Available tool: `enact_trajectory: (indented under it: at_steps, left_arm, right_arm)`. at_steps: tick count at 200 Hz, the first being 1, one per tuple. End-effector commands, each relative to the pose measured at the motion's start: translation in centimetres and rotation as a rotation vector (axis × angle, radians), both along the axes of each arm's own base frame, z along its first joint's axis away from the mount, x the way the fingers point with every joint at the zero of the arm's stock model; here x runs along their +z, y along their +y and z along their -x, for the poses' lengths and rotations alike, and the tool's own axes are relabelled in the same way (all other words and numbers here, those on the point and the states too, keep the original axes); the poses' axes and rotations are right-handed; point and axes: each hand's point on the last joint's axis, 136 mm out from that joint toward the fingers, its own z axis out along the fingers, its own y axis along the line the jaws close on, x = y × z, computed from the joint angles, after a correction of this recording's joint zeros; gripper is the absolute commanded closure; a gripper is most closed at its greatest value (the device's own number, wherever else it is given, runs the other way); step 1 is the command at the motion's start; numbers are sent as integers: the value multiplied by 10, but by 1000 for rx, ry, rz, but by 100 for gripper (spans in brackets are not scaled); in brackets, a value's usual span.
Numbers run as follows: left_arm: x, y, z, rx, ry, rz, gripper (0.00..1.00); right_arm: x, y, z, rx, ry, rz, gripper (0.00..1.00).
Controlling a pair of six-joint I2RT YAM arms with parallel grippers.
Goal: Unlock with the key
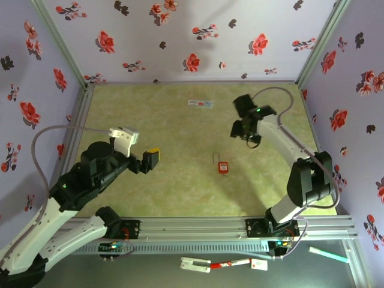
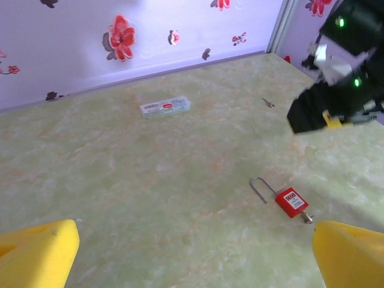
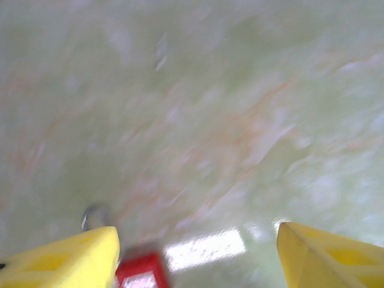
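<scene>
Left gripper (image 1: 150, 159) hangs nearest, jaws spread fully and empty. Beyond it, the red padlock (image 2: 292, 202) lies flat on the green marbled table (image 1: 150, 120). Right gripper (image 1: 246, 133) hovers just past the padlock, its 2 jaws well apart, holding nothing.

I see a small clear packet (image 1: 200, 104) (image 2: 165, 107) with a red-and-white label lying flat on the green marbled table (image 1: 168, 186), near its far edge and roughly midway along it. Flowered wallpaper panels (image 1: 192, 36) stand along the table's far, left and right edges. Past the near edge, below the metal rail (image 1: 198, 227), I make out a white clip (image 1: 195, 263), a red-and-white stick (image 1: 237, 263) and a small white tag (image 1: 259, 265) close together, with a teal strip (image 1: 328, 255) toward the right corner.
</scene>
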Motion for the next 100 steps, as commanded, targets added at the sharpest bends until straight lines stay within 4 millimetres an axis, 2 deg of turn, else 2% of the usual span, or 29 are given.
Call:
enact_trajectory:
  at_steps: [1, 28, 51, 70, 100]
  left_arm:
    - [3, -22, -5, -59, -6, 69, 0]
    - [-8, -39, -11, -98, 33, 83, 0]
    - [-17, -46, -15, -103, 60, 80, 0]
    - [-24, -47, -16, -102, 69, 80, 0]
    - [-30, -48, -17, -99, 78, 79, 0]
  right_arm:
    - [-13, -37, -27, -58, 40, 28, 34]
    - [-33, -67, -76, -159, 58, -2, 39]
    - [-57, -75, -108, -203, 90, -47, 43]
    - [-76, -78, -125, -224, 125, -53, 45]
    - [-91, -81, -143, -246, 139, -66, 48]
